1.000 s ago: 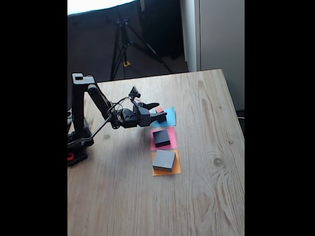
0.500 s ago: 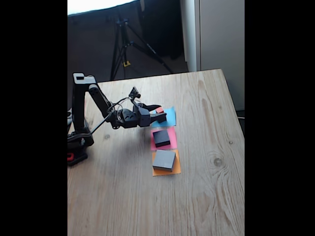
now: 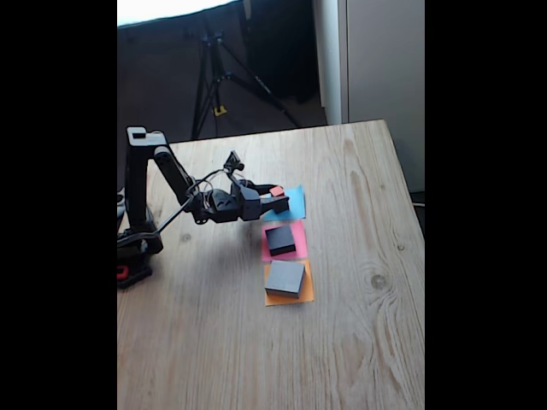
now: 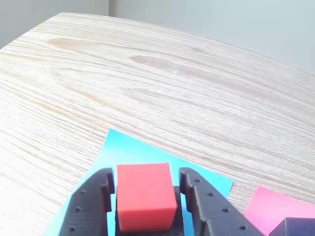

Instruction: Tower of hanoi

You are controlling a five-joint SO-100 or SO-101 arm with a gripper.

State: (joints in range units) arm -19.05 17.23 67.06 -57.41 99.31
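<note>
Wooden worktop [image 4: 206,83]: tool [image 4: 145,184] open around red cube [image 4: 145,196] above blue paper [image 4: 142,155]; pink paper at 4 o'clock. Slack grip could later drop the cube.

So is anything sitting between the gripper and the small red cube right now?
Nothing visible does. In the wrist view the small red cube sits directly between the fingers of the black gripper, over the blue paper square.

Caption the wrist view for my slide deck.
Hand straddles the red cube above the blue paper square on the wooden table.
</note>
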